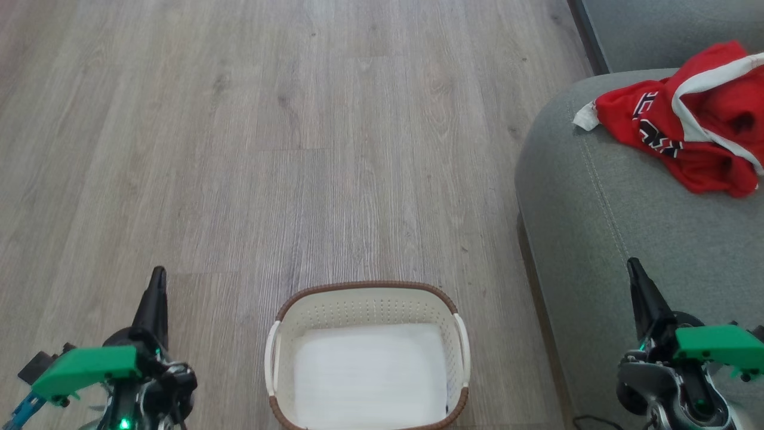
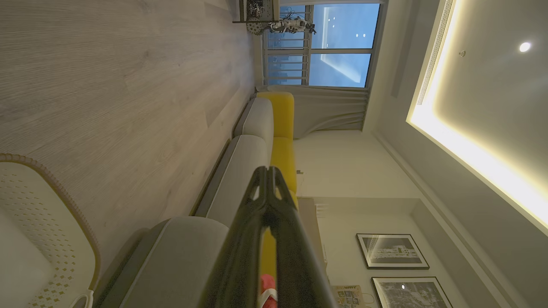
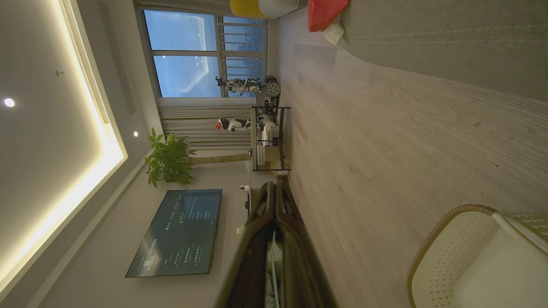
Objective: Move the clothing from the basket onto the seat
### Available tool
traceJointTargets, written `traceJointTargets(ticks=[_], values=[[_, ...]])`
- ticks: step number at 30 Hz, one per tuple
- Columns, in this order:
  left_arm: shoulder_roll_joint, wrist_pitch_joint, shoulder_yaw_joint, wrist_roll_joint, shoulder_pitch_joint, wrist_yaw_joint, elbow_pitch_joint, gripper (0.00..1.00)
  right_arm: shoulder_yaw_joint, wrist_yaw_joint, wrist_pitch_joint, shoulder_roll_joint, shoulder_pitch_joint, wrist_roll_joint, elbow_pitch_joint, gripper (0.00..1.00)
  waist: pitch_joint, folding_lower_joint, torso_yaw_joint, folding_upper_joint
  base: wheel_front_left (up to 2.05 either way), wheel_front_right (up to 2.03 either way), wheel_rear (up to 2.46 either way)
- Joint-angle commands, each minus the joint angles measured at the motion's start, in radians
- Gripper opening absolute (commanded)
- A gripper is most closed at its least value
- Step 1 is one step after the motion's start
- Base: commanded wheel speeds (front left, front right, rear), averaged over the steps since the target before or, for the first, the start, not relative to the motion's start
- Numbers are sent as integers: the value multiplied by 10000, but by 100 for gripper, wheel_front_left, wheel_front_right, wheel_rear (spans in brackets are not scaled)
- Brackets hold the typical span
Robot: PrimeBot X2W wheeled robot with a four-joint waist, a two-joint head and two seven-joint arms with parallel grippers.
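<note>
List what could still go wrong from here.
1. The clothing lies bunched near the rounded edge of the seat; the shiny fabric might slide to the floor.
2. The shut right gripper hangs beside the seat; a turn could scrape it.
3. The basket stands just ahead; rolling forward could knock it.

Head view: the basket (image 1: 367, 285) is cut at its near end by the bottom edge; the clothing (image 1: 704, 137) and the seat (image 1: 585, 239) run off the right edge. The clothing's black letters (image 1: 656, 140) are creased, unreadable. Left wrist view: the left tool (image 2: 267, 171) covers most of the clothing.
</note>
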Motion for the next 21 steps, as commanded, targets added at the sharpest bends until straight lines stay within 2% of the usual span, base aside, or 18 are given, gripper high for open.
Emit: traceJointTargets(ticks=[1,21], values=[[63,46,338,27,-499,-67,-268,0,166,-2,59,-58,-506,58,-377,0,0,0,0,-1,0,0,0],[50,62,358,43,-500,-67,-268,0,166,-2,58,-58,-506,58,-377,0,0,0,0,-1,0,0,0]])
